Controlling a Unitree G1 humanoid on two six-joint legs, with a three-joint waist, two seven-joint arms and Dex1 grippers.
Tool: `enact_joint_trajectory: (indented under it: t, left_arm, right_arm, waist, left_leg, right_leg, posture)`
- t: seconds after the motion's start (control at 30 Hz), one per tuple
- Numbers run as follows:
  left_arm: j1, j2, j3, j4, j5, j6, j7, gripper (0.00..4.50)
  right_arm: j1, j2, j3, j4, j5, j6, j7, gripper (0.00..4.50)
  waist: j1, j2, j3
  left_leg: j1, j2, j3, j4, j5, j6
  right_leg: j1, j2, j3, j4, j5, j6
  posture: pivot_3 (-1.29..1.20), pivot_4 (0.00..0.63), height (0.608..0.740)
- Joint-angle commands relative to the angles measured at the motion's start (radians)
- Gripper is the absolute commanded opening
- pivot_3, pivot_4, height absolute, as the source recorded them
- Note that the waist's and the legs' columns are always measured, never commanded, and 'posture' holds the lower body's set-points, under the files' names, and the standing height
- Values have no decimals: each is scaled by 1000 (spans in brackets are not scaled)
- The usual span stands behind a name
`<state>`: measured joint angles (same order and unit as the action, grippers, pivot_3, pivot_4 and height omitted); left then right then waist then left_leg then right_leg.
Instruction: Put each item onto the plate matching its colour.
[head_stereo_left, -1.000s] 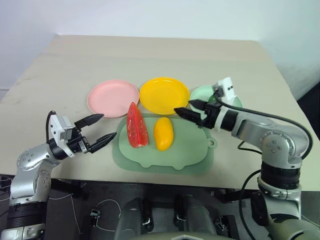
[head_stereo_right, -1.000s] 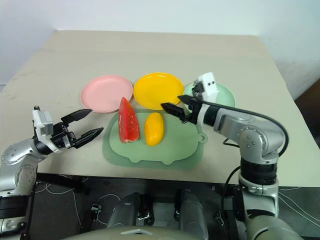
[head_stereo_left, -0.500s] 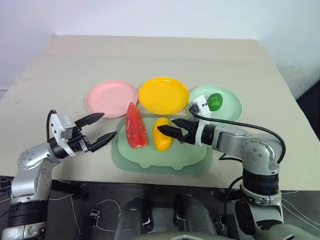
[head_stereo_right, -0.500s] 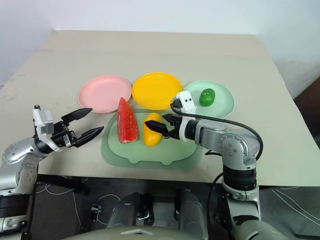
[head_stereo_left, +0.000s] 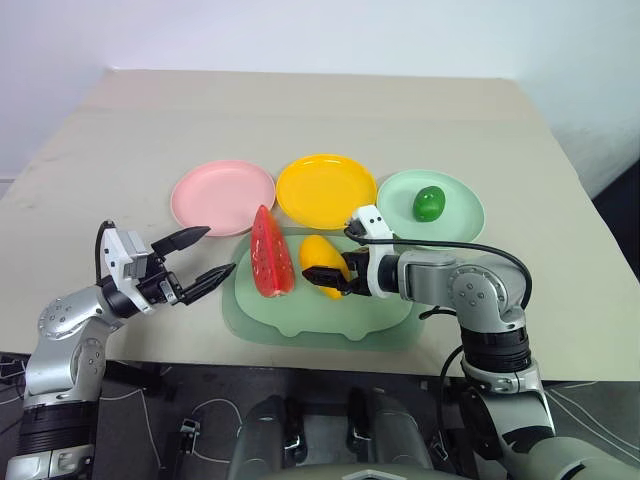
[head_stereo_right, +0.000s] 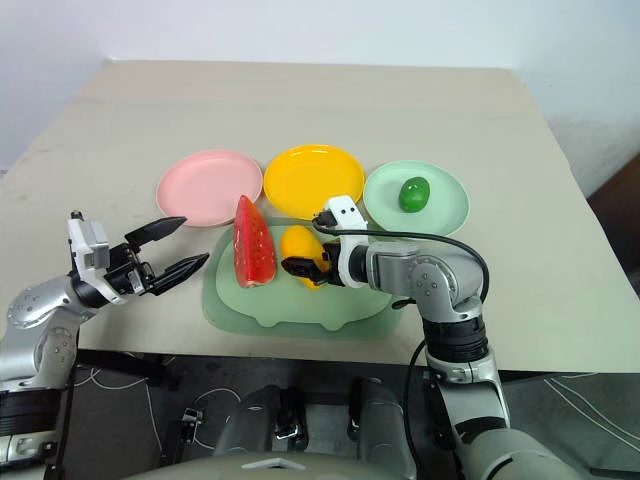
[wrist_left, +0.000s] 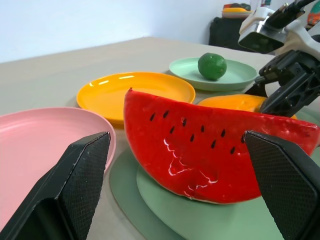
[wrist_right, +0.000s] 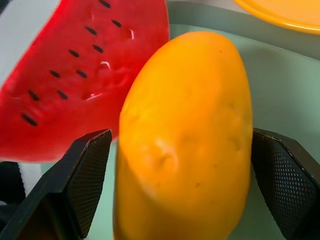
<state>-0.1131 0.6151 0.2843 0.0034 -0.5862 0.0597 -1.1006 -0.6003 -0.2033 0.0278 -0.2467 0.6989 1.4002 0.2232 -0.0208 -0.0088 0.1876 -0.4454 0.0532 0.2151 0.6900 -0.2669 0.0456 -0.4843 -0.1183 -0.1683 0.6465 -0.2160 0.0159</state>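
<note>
The yellow mango (head_stereo_left: 318, 252) lies on the pale green mat beside the red watermelon slice (head_stereo_left: 270, 252), which nearly touches it. My right gripper (head_stereo_left: 322, 280) is open, its two fingers (wrist_right: 82, 172) straddling the mango's near end, close to its sides. A small green fruit (head_stereo_left: 429, 203) sits on the mint green plate (head_stereo_left: 460, 222). The yellow plate (head_stereo_left: 326, 190) and the pink plate (head_stereo_left: 222, 195) hold nothing. At the table's front left, my left gripper (head_stereo_left: 218, 250) hangs open, aimed at the watermelon and apart from it.
The large pale green mat (head_stereo_left: 300, 325) lies near the front edge of the beige table (head_stereo_left: 300, 110), just in front of the three plates. The table's far half is bare.
My right gripper has swung left and down from in front of the green plate to the mango, and its fingers have stayed as wide open. The left gripper has stayed put.
</note>
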Motion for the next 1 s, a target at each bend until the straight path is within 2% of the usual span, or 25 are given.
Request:
enact_joint_trajectory:
  t: [0.03,0.07,0.1,0.27,0.37,0.5,0.77,1.0]
  left_arm:
    - [1,2,7,-19,4,-13,3,4500]
    - [2,2,8,-18,4,-13,2,4500]
    - [2,2,8,-19,3,-14,2,4500]
    - [4,3,13,-22,2,-15,5,4500]
    - [8,4,17,-27,0,-14,7,4500]
    - [14,5,22,-30,0,-17,8,4500]
    - [40,7,29,-62,-3,-15,25,4500]
    - [59,11,40,-82,-7,-13,37,4500]
  right_arm:
    - [-27,-26,14,-30,-20,-35,26,3639]
    - [-27,-37,24,-36,-26,-43,34,3293]
    - [-27,-46,26,-42,-30,-48,40,3152]
    - [-96,-115,-56,-79,17,-80,125,3150]
    - [-185,-136,-72,4,-24,-147,140,3150]
    - [-296,-149,-7,221,-140,-301,175,3150]
    - [-499,-33,102,796,-369,-664,264,3150]
    - [-607,62,85,1102,-465,-842,279,3150]
  waist:
    - [0,0,0]
    - [0,0,0]
    - [0,0,0]
    - [0,0,0]
    - [-4,0,0]
    - [-11,0,0]
    - [-31,0,0]
    - [-45,0,0]
  left_leg:
    - [0,0,0,0,0,0]
    - [0,0,0,-1,0,-1]
    - [0,0,0,-1,1,-1]
    - [-1,0,1,-1,1,-1]
    - [-1,0,1,-1,1,-1]
    - [-1,0,1,-2,1,-2]
    - [-1,0,3,-2,2,-2]
    - [-1,-1,4,-4,3,-3]
  right_leg:
    - [0,0,0,0,0,0]
    - [0,0,0,0,0,0]
    - [-1,0,0,0,0,0]
    - [-2,0,0,0,0,0]
    - [-3,0,1,0,1,2]
    - [-3,1,1,1,1,2]
    - [-4,1,1,3,2,3]
    - [-4,1,1,4,2,4]
  posture:
    - [0,150,696]
    - [0,150,696]
    - [0,150,696]
    - [0,150,696]
    - [0,150,696]
    - [0,150,696]
    - [0,150,696]
    - [0,150,696]
